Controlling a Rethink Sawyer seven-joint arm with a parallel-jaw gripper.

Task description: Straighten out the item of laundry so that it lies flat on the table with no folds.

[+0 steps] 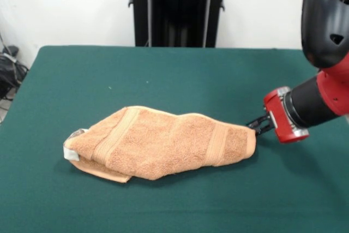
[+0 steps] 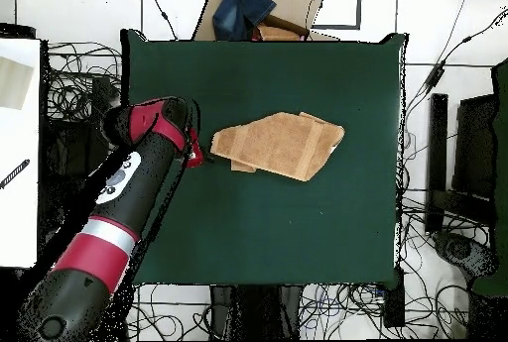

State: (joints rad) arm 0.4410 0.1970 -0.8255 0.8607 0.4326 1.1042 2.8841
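jaws (image 1: 257, 125) – grip on towel (image 1: 163, 144) corner, cannot tell | towel folded over itself on tabletop (image 1: 163, 75) – flattening not done

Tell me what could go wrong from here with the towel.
The pincer sits at the very tip of the towel, so a thin grip there might slip off. The towel is folded over itself; pulling one end may just drag the whole bundle across the table without opening it.

Red-and-black arm (image 1: 327, 25), silver band
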